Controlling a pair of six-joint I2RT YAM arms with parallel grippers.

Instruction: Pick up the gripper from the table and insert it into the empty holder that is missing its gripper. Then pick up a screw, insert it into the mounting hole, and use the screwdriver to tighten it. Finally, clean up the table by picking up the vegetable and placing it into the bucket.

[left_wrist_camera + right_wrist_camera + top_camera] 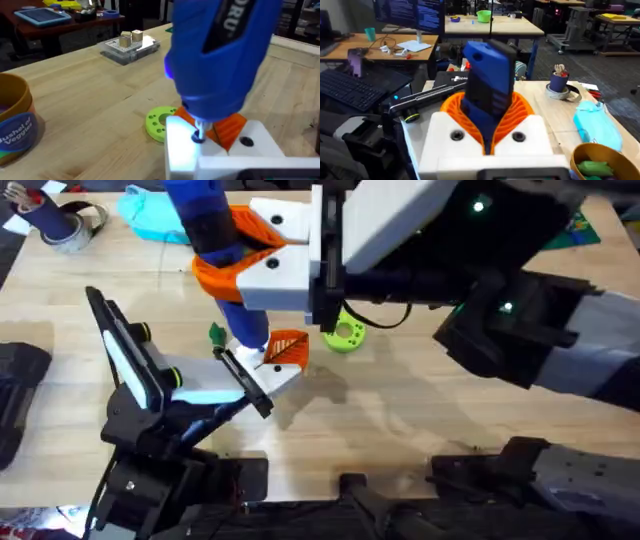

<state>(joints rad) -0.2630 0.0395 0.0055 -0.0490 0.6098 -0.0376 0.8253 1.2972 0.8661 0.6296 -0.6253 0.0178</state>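
My right gripper (pixel 262 265) (pixel 487 131), white with orange pads, is shut on the blue screwdriver (pixel 215 230) (pixel 220 55) (pixel 487 85), which stands tilted over the table's middle. Its tip (pixel 198 136) rests on a screw in the white holder (pixel 278 376) (pixel 220 157). The gripper (pixel 288 347) (pixel 231 127), a white wedge with an orange ribbed face, sits in that holder. My black left gripper (pixel 250 385) reaches in from the lower left and is shut; the holder is part of it. The tan bucket (pixel 15 120) (pixel 600 159) has something green inside.
A green disc (pixel 345 335) (pixel 159 122) lies just right of the holder. A teal cloth (pixel 150 215) and a tape roll (pixel 75 230) with a cup sit at the far left. A small green item (pixel 215 333) lies beside the screwdriver. A clear box (pixel 131 46) lies farther off.
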